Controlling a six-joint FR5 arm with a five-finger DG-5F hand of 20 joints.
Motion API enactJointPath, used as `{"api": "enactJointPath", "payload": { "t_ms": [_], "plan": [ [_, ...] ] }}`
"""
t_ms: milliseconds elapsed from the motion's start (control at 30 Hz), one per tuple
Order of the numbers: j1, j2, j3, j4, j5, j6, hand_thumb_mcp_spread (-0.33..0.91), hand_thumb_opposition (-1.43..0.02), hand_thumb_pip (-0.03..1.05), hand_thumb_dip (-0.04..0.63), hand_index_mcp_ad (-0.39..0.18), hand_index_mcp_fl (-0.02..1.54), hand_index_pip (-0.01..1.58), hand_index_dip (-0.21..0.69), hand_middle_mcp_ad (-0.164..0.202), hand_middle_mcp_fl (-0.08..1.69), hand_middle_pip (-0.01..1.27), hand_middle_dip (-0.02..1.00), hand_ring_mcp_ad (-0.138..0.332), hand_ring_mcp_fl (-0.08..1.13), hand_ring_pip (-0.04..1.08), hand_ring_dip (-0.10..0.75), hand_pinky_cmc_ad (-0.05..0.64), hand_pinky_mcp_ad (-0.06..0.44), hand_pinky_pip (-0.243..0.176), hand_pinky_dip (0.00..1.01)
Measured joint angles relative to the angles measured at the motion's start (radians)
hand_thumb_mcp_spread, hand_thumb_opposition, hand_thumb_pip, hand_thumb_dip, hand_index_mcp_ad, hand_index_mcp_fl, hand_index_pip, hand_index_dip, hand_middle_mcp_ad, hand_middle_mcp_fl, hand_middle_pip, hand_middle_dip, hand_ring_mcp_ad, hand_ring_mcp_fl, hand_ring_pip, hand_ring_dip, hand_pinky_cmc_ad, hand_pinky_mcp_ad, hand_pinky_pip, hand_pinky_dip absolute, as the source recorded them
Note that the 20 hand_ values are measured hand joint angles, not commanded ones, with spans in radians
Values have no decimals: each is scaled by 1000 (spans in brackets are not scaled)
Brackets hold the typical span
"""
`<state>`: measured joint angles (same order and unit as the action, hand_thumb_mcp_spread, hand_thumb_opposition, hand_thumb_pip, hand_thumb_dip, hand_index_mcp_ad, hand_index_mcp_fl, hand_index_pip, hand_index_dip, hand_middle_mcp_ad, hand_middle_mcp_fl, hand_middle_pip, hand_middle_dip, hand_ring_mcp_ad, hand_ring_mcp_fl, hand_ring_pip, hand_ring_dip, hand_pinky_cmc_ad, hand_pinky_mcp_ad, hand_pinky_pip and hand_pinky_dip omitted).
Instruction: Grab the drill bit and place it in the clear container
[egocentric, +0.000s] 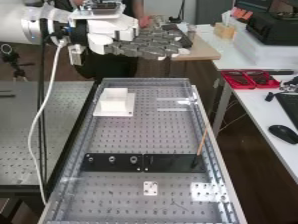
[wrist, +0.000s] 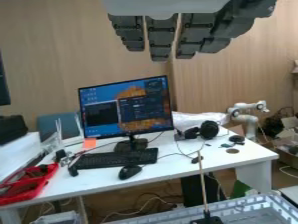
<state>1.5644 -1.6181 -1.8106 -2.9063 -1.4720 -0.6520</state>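
High over the bench's far end, the hand (egocentric: 149, 44) reaches in from the upper left with its fingers straight and apart from everything on the bench. The wrist view has the hand (wrist: 161, 37) too, its fingers extended and holding nothing. A thin tan rod (egocentric: 201, 141) stands slightly tilted in the right part of a black holder strip (egocentric: 174, 163); the same rod (wrist: 203, 182) rises in the wrist view. I cannot tell whether it is the drill bit. Faint pale strips (egocentric: 171, 109) lie right of the white block, possibly edges of a clear container; I cannot tell.
A white block (egocentric: 116, 98) sits on a white plate at the far left of the perforated bench (egocentric: 120, 136). A small white plate lies near its front. A side table (egocentric: 263, 107) at the right carries red trays (egocentric: 250, 79) and a mouse (egocentric: 284, 133).
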Motion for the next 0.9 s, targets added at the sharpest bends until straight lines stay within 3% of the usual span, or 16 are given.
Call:
{"api": "enactJointPath", "payload": {
  "t_ms": [100, 167, 267, 367, 533, 633, 700, 833, 900],
  "plan": [
    [-4, -20, -25, 44, 19, 17, -10, -19, 35, 9, 2, -5, 5, 17, 58, 16, 24, 45, 56, 19, 26, 17, 26, 5, -12, 16],
    [-7, -35, -36, 64, 32, 24, 82, -239, 180, 16, 35, -9, 5, 17, 51, 21, 70, 45, 54, 19, 28, 17, 24, 3, -12, 31],
    [-11, -65, -51, 89, 52, 34, 131, -449, 208, 10, 37, -9, 28, 12, 52, 17, 106, 44, 87, 14, 59, 17, 61, 23, -19, 91],
    [-15, -92, -68, 127, 72, 41, 161, -548, 269, 16, 40, -5, 51, 52, 52, 19, 127, 47, 119, 19, 73, 19, 115, 70, -44, 138],
    [-23, -126, -96, 198, 101, 58, 215, -621, 387, 12, 40, -5, 51, 101, 54, 24, 159, 54, 136, 16, 87, 19, 141, 86, -61, 159],
    [-28, -140, -116, 255, 117, 72, 236, -648, 421, 19, 40, 37, 70, 180, 56, 26, 155, 63, 150, 19, 87, 19, 161, 103, -75, 183],
    [-32, -154, -130, 294, 126, 83, 257, -663, 513, 40, 40, 73, 75, 211, 52, 28, 155, 80, 148, 19, 87, 16, 166, 103, -84, 199],
    [-38, -184, -128, 301, 134, 96, 284, -709, 569, 82, 42, 129, 75, 230, 52, 24, 159, 93, 148, 19, 87, 19, 164, 101, -93, 201],
    [-43, -203, -121, 298, 136, 103, 286, -728, 599, 112, 38, 157, 87, 251, 52, 24, 159, 108, 150, 17, 89, 16, 199, 117, -105, 209]
  ]
}}
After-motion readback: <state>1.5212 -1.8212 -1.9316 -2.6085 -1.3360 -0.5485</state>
